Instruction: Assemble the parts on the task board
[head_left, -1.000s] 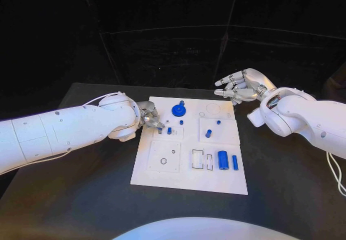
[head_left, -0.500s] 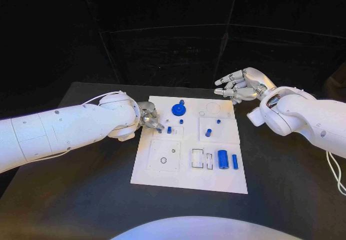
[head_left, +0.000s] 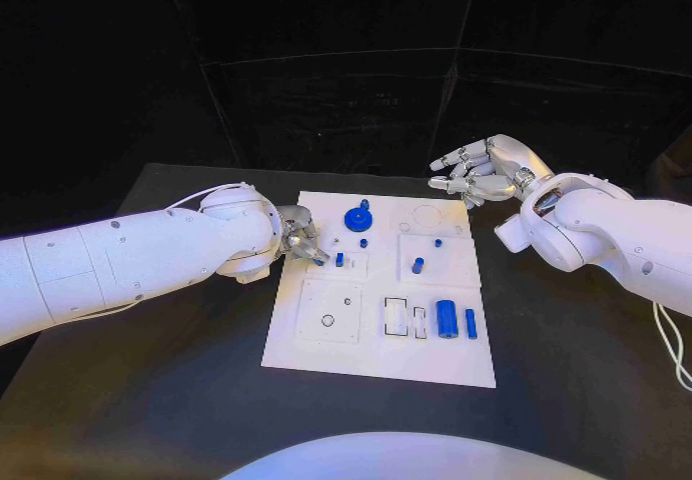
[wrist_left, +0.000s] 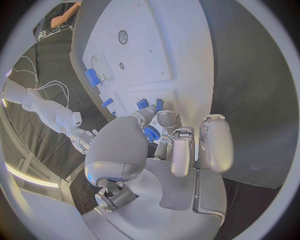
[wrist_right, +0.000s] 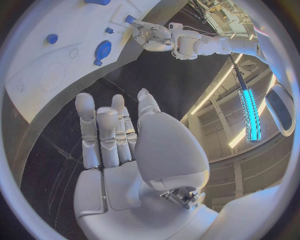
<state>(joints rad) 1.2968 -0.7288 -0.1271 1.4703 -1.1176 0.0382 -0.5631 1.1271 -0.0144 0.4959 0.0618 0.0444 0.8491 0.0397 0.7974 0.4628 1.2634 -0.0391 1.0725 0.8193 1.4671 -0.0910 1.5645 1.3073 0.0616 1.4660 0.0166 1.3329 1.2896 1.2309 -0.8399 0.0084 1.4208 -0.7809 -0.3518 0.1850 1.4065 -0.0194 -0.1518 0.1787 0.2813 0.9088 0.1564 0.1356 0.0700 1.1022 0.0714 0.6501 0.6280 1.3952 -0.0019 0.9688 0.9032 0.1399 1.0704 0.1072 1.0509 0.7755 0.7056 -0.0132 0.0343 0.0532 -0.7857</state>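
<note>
The white task board (head_left: 433, 355) lies mid-table, also seen in the left wrist view (wrist_left: 156, 45) and the right wrist view (wrist_right: 37, 60). My left hand (head_left: 302, 238) is at the board's left edge, near its far end, and pinches a small blue part (wrist_left: 150, 134) between thumb and fingers (wrist_left: 167, 120). Just beside it a blue peg (head_left: 339, 260) stands in the board. A round blue knob (head_left: 358, 220) sits near the far edge. My right hand (head_left: 483, 170) hovers off the board's far right corner, fingers (wrist_right: 100, 125) loosely apart, holding nothing.
Two small blue pegs (head_left: 417, 266) (head_left: 437, 243) stand in the right-hand plate. A blue cylinder (head_left: 447, 320) and a thinner blue bar (head_left: 470, 323) lie near the board's front right, beside rectangular slots (head_left: 395, 317). Black table (head_left: 159, 400) surrounds the board.
My left hand has turned very slightly at the board's edge. The right hand has stayed put.
</note>
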